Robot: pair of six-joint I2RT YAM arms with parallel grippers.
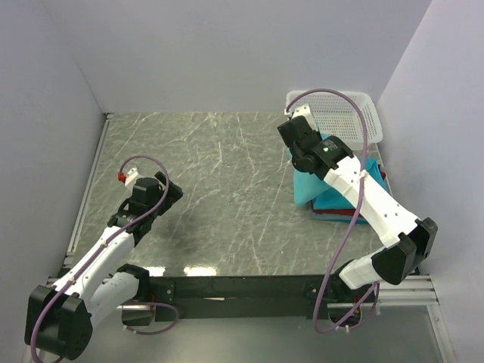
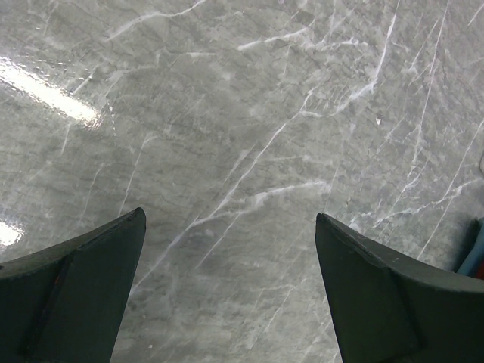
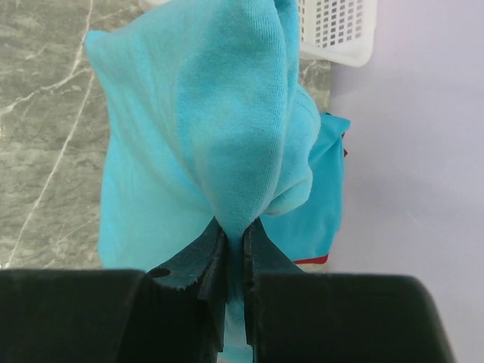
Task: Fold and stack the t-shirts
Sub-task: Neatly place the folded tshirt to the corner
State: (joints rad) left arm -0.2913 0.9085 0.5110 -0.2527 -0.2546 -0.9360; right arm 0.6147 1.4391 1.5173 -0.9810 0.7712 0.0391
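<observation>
Pale, bare walls close in a grey marble-veined tabletop (image 1: 227,189), with a white plastic mesh basket (image 1: 340,113) pushed into the far corner at about 1 o'clock in the overhead view. Just on the near side of that basket, at roughly 3 o'clock, the right claw (image 3: 234,238) is clamped tight on a bunched teal cotton t-shirt (image 3: 219,113), its two dark fingers pinching a narrow gather of fabric between them. From that pinch the cloth fans out toward 12 o'clock in the wrist view, so its long axis runs straight away from the claw and points at the basket. Beneath and beyond it lies a flat pile of folded shirts (image 1: 308,185), mostly teal, with the thin edge of a red shirt (image 3: 311,260) showing at the bottom; whether the gripped shirt hangs clear of the pile or drags on it cannot be told. The left claw (image 2: 231,219) stands with its fingers wide apart over bare marble at about 8 o'clock, holding nothing and well apart from the cloth. Judging by this, the right arm is far the nearer, and the coming move turns on the shirt lying ahead of its claw, partly over the pile and partly over bare marble to its left, so setting it down calls for little sideways travel
</observation>
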